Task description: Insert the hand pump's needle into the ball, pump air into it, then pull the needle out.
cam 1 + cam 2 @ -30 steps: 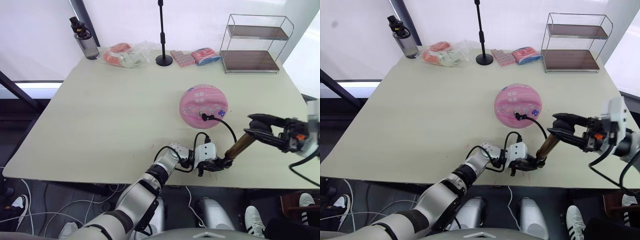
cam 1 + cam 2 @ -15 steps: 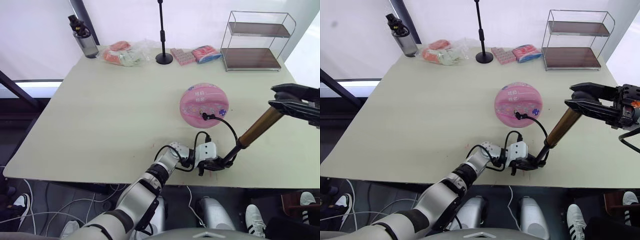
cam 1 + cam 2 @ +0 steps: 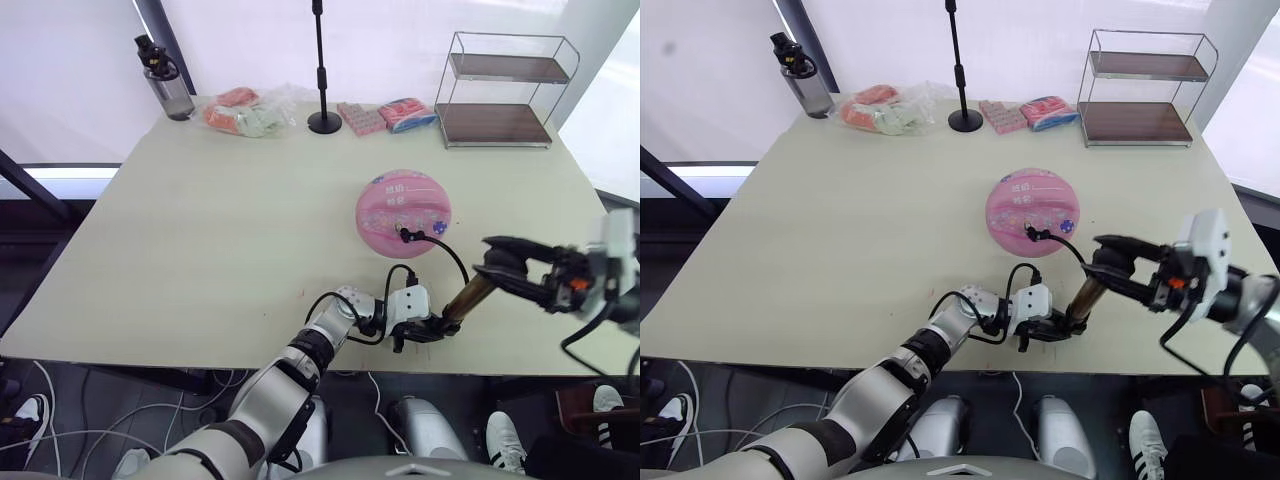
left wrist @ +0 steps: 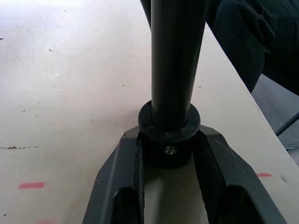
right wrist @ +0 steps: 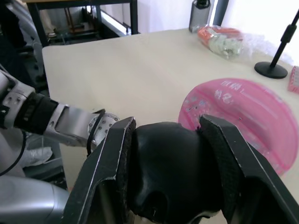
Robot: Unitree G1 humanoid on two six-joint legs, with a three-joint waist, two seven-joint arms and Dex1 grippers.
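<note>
Handle pushed back down since half a second ago: right gripper (image 3: pixel 497 262) clamps it low; left gripper (image 4: pixel 169 154) clamps pump (image 3: pixel 463 299) base at table (image 3: pixel 200 230) edge. Needle (image 3: pixel 405 236) sits in ball (image 3: pixel 403 205).

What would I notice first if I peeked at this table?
The pink ball in the middle of the table, with a black hose plugged into it. Just in front, near the table's edge, both grippers hold the hand pump: the left gripper clamps its base, the right gripper grips its black handle.
</note>
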